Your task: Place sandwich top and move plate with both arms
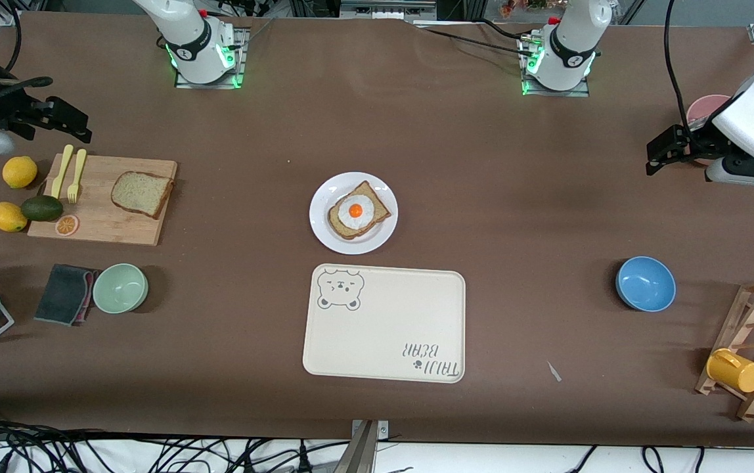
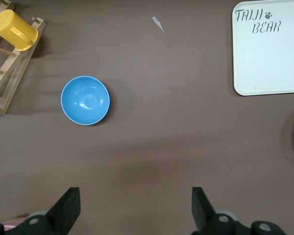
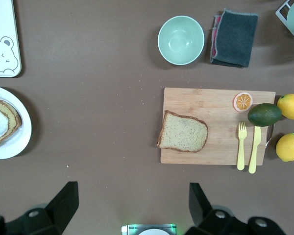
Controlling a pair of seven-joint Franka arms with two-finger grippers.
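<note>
The sandwich top [image 1: 142, 193], a plain brown bread slice, lies flat on a wooden cutting board [image 1: 104, 223] toward the right arm's end of the table; it also shows in the right wrist view [image 3: 183, 132]. The white plate [image 1: 351, 245] sits mid-table and bears a bread slice topped with a fried egg [image 1: 356, 211]; its rim [image 3: 17, 144] shows in the right wrist view. My right gripper [image 1: 71, 121] [image 3: 132, 205] hangs open and empty above the table beside the board. Open and empty too, my left gripper [image 1: 663, 154] [image 2: 135, 208] hangs over the left arm's end, well apart from the plate.
A cream bear-print tray [image 1: 383, 325] lies just nearer the camera than the plate. On the board are a yellow fork, a knife, an orange slice and an avocado; two lemons lie beside it. Green bowl [image 1: 120, 288], dark cloth [image 1: 65, 293], blue bowl [image 1: 645, 283], rack with yellow mug [image 1: 735, 370].
</note>
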